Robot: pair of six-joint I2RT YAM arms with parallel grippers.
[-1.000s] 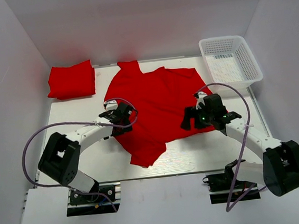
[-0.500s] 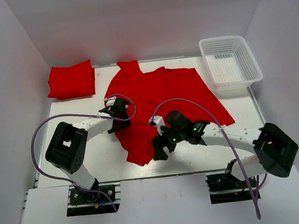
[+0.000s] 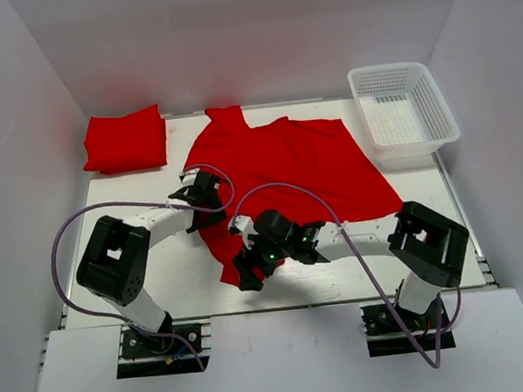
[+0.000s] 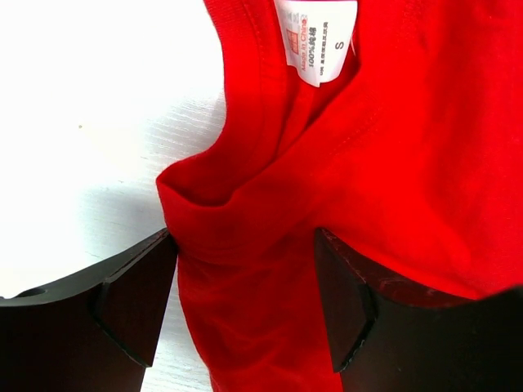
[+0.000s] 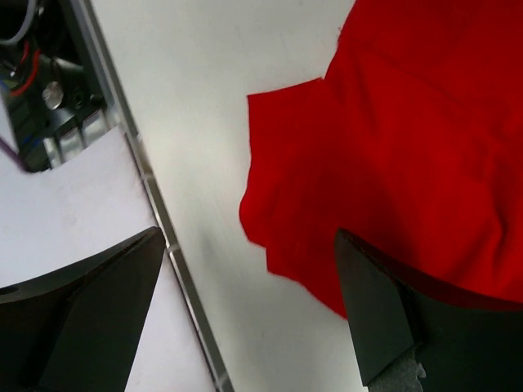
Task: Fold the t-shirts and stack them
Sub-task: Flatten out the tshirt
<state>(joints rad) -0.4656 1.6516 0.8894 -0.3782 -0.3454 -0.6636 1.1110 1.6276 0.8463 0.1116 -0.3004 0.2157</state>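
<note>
A red t-shirt lies spread mid-frame on the tabletop, with a folded t-shirt at upper left. The likely risk is that a shallow bite grabs only bunched cloth, dragging the shirt askew. The left gripper has its jaws wide astride a fold near the neck tag, touching it but with no visible pinch. The right gripper hovers over the lower sleeve, jaws fully apart and empty.

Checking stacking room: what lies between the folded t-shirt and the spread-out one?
Only bare table separates the folded t-shirt from the spread t-shirt, per the top view.
</note>
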